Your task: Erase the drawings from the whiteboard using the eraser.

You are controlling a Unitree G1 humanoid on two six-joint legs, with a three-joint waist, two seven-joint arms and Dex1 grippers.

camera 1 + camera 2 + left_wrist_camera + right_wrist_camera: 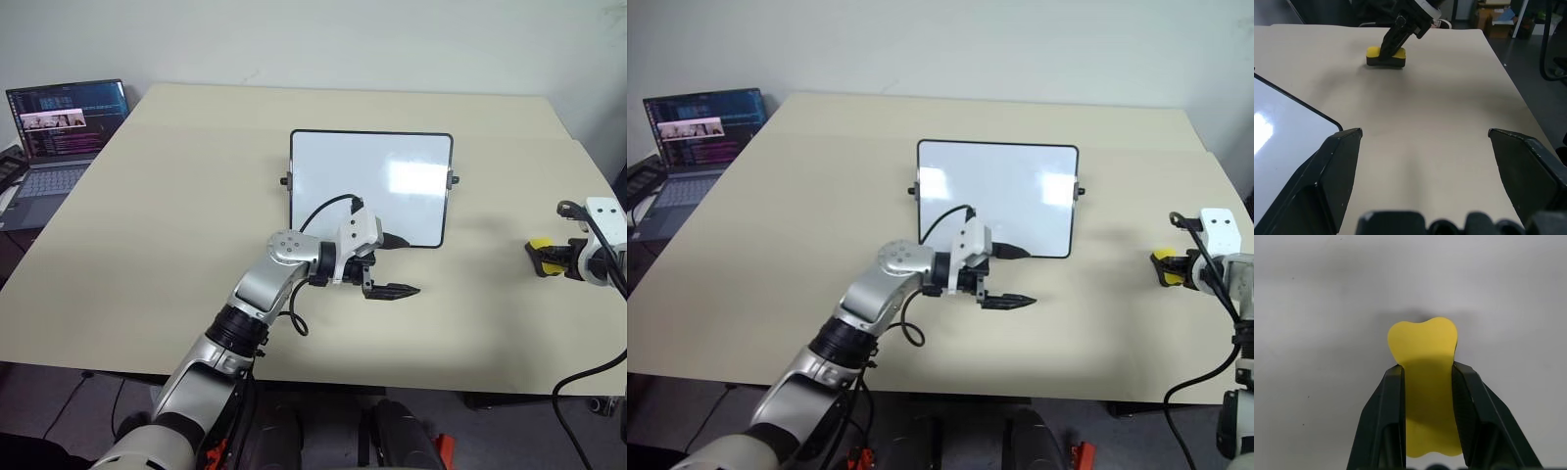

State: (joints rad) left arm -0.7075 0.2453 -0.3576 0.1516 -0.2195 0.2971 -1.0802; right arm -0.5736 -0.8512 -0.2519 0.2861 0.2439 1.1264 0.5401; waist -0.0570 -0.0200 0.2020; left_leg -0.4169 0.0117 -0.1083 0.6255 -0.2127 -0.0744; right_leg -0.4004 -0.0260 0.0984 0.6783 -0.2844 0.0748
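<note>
The whiteboard (370, 186) stands tilted back at the table's middle, its visible face plain white with a glare patch. The drawings are out of view. My left gripper (397, 265) hovers at the board's near edge, pointing toward the right, with its black fingers (1332, 171) spread wide and nothing between them. Far to the right, my right gripper (542, 260) is shut on the yellow eraser (1422, 340), whose sides bulge from the squeeze. In the left wrist view the eraser (1386, 55) sits low on the table with its black layer underneath.
An open laptop (64, 137) stands off the table's far left corner. The beige table (196, 196) stretches wide on the left of the board and between the two grippers. Its right edge runs close beside the right gripper.
</note>
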